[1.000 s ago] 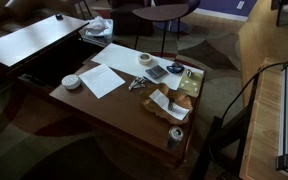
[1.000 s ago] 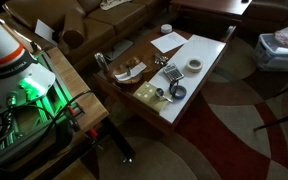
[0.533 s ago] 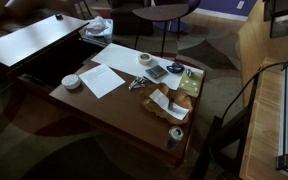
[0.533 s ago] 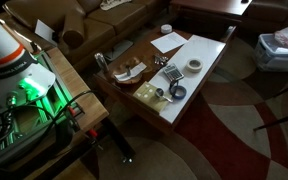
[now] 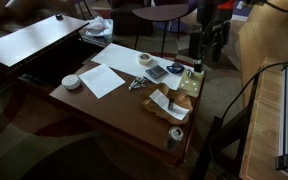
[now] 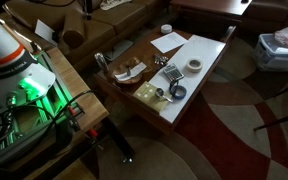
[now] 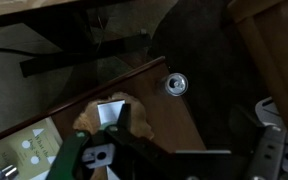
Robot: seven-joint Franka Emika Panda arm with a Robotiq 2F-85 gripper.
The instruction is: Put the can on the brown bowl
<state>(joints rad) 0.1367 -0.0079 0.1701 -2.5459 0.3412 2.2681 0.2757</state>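
Can [image 5: 175,134], upright on the table [image 5: 114,110] corner: probably light, rigid and smooth-walled, best pinched across its sides. Gripper [image 5: 198,58] is well apart from it; its fingers are fully open.

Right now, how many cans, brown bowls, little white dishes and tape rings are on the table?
can: 1
brown bowl: 1
small white dish: 1
tape ring: 2
Total: 5
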